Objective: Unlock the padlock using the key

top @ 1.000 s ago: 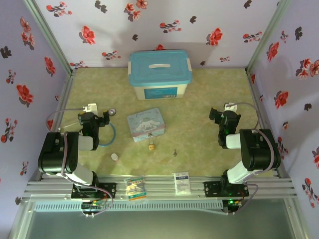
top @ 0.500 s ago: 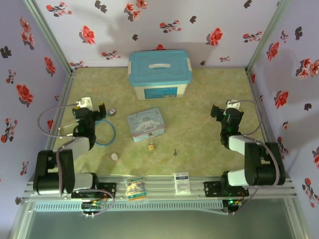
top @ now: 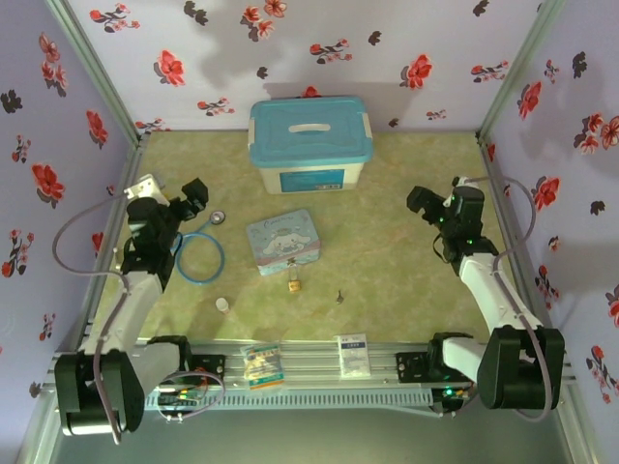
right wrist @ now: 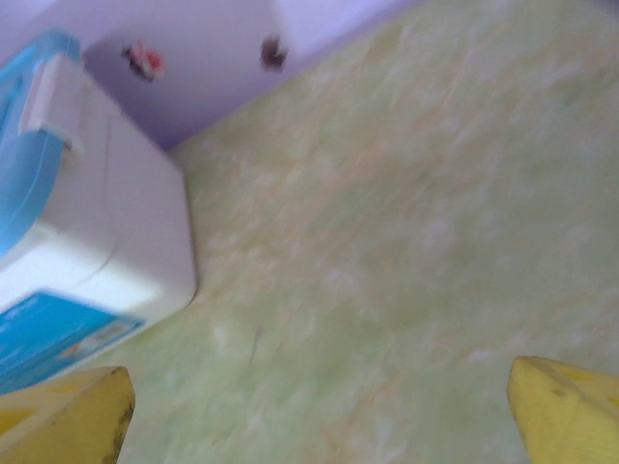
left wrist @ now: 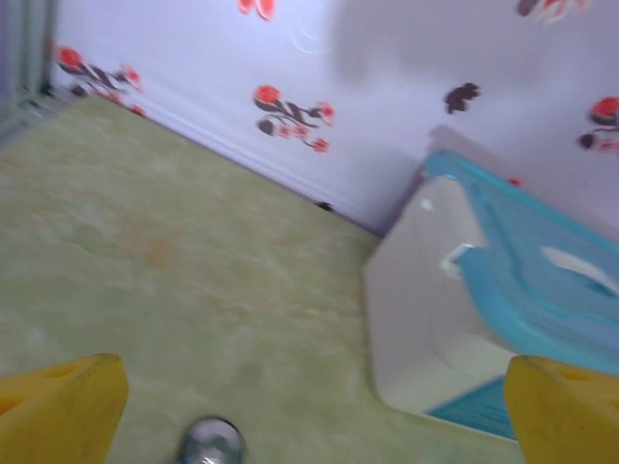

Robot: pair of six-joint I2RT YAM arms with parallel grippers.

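Note:
The small brass padlock (top: 293,284) lies on the green table just in front of the cartoon tin (top: 282,241). The tiny dark key (top: 339,296) lies a little to its right. My left gripper (top: 192,199) hangs open at the left, well away from both, with its yellow fingertips (left wrist: 58,406) spread wide over bare table. At the right my right gripper (top: 422,205) is also open, and nothing sits between its yellow fingertips (right wrist: 571,406). In the wrist views the left gripper (left wrist: 314,425) and right gripper (right wrist: 319,416) both face the box.
A white box with a blue lid (top: 310,143) stands at the back middle, box (left wrist: 455,290) and box (right wrist: 87,251). A blue ring (top: 221,250), a small round silvery thing (top: 218,217) and a white cap (top: 223,305) lie at the left. Flowered walls close in three sides.
Both arms have unfolded from their crouched pose and stretched up and outward. The grippers stay open, and the padlock and key have not moved.

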